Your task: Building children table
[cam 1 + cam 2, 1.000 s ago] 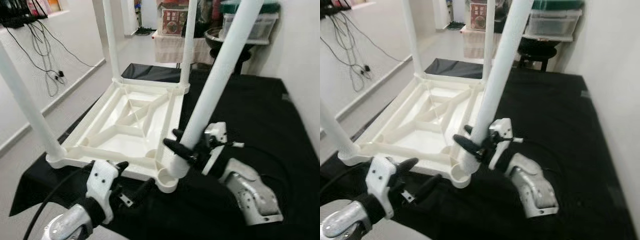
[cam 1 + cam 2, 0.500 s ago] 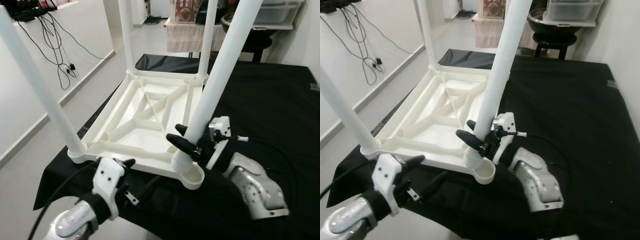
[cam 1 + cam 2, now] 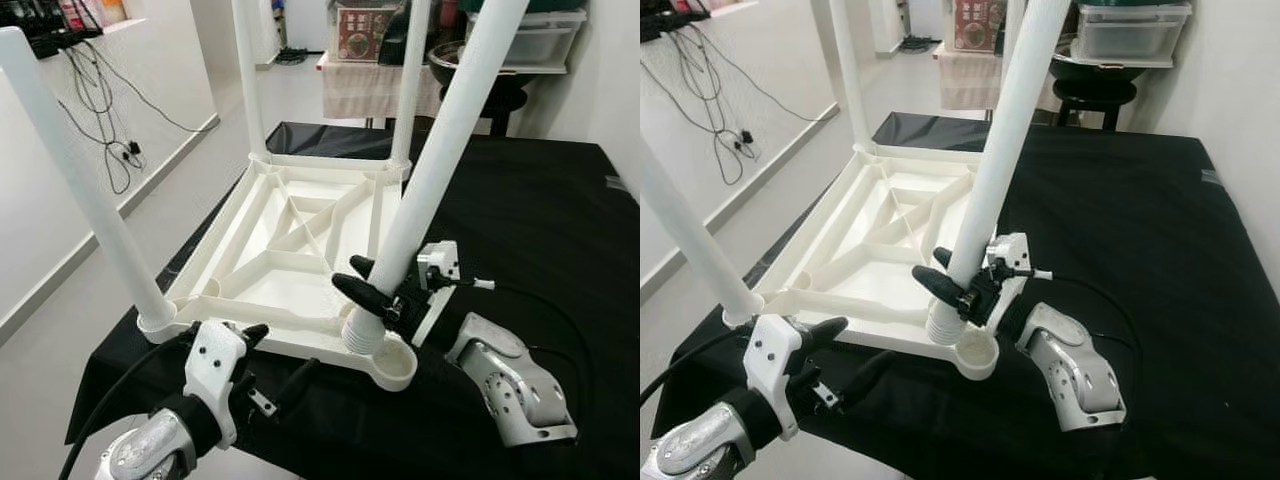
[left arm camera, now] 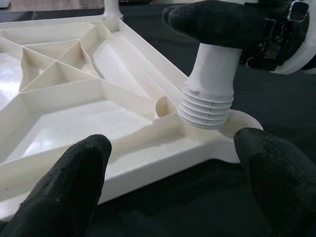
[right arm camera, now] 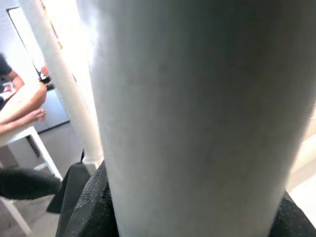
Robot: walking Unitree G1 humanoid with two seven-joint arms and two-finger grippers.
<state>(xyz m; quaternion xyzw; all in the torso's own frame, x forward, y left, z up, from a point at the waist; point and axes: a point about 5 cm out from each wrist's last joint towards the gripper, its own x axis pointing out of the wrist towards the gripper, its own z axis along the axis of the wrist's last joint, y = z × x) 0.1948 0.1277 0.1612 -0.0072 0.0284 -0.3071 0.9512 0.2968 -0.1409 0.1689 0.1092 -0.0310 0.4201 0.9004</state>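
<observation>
- Left eye view: upturned white tabletop (image 3: 290,260) lay at frame centre on the black surface (image 3: 520,220); right gripper (image 3: 372,290) pinched the fourth leg (image 3: 440,160) near its threaded end.
- Left wrist view: left gripper (image 4: 170,173) fingers were spread before the corner socket (image 4: 239,123). The leg looked light, stiff and smooth; a low hold suits.

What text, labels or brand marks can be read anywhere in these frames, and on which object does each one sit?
No text can be read.
Red box on the far shelf: printed front with a picture, any lettering too small and blurred.
Table top, table leg, right gripper and left gripper: no markings visible.
</observation>
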